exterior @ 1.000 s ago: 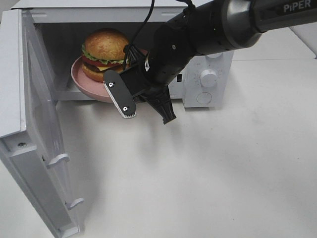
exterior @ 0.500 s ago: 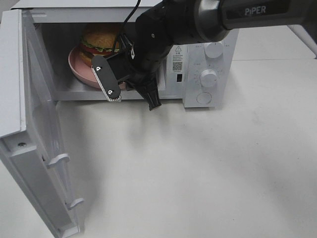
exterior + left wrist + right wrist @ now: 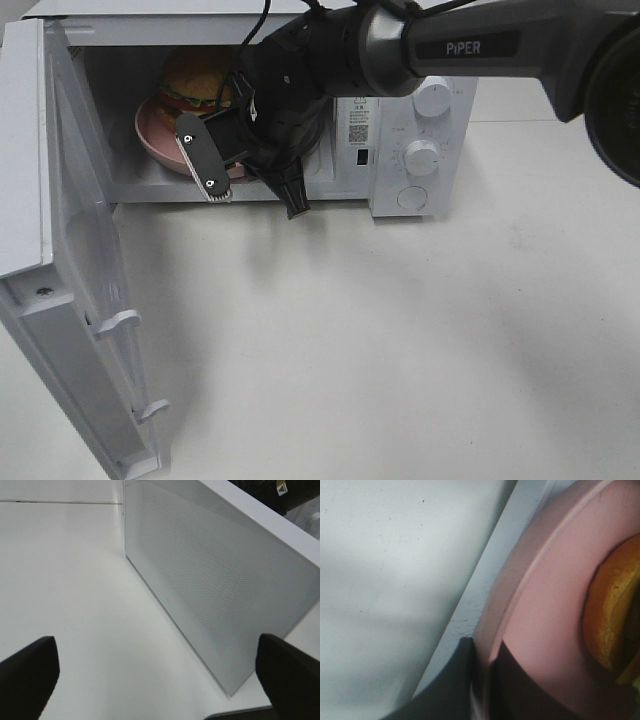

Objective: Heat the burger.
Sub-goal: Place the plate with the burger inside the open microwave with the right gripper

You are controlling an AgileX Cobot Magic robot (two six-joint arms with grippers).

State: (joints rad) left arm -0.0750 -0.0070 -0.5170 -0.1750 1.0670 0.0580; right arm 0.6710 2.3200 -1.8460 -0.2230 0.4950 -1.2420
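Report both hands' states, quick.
Left hand: open, empty.
Right hand: closed on the rim of the round pink plate.

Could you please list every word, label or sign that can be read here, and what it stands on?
"PiPER": on the right arm.
Sticker on the microwave: print too small to read.
Marks around the knobs: too small to read.
Yellow warning sign, left wrist view: no legible words.
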